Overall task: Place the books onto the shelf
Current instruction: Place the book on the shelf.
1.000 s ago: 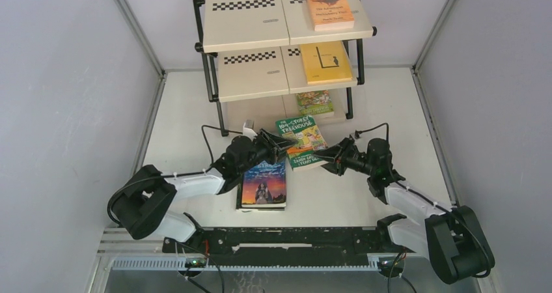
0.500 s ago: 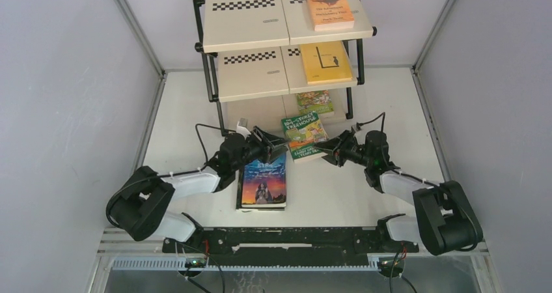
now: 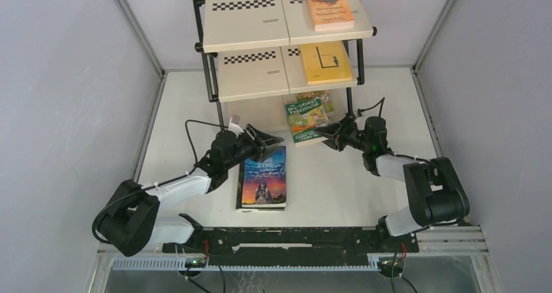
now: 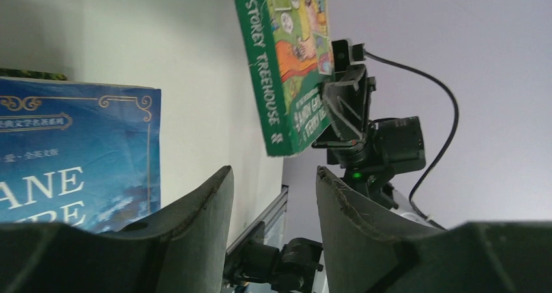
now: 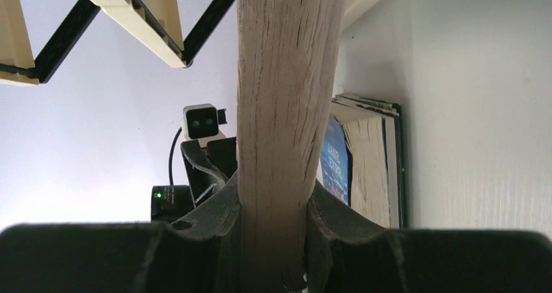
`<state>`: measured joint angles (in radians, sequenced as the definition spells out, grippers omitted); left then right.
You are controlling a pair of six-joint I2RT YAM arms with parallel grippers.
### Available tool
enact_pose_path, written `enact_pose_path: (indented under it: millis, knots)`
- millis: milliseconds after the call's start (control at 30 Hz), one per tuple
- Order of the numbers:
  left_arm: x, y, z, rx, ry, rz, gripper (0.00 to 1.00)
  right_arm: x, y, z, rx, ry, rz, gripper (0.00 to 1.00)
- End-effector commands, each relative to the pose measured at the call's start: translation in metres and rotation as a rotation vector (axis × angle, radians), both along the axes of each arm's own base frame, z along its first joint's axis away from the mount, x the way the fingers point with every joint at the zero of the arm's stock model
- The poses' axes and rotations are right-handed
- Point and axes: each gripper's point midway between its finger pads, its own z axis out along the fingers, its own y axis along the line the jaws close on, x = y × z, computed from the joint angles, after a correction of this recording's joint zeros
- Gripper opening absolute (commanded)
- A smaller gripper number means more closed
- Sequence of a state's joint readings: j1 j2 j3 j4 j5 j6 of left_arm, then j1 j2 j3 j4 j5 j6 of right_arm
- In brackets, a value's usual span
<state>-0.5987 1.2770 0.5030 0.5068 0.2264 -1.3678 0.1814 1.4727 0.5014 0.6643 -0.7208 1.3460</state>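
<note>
From above, the right claw [image 3: 323,135] grips the green Treehouse book [image 3: 304,118] at its 4 o'clock corner, and the book's far end reaches the shelf [image 3: 244,21] bottom tier; the right wrist view adds only the pale page edge [image 5: 286,97] clamped tight between its fingers; the left wrist view shows the spine [image 4: 263,65] raised off the worktop [image 3: 338,182], and the left claw [image 4: 273,176] moderately parted, empty; Jane Eyre [image 3: 265,179] lies flat at that claw's 6 o'clock; an orange book [image 3: 329,8] and a yellow book [image 3: 324,62] sit on the upper tiers.
</note>
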Motion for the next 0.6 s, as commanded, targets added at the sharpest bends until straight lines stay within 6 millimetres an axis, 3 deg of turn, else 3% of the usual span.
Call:
enact_pose_path:
  millis: [0, 567]
  knots:
    - [-0.004, 0.007, 0.003, 0.042, -0.049, -0.026, 0.54, 0.024, 0.0, 0.051, 0.024, -0.247, 0.015, 0.0]
    - [0.007, 0.017, 0.009, 0.116, -0.095, -0.04, 0.54, 0.1, -0.021, 0.027, -0.044, -0.284, -0.053, 0.0]
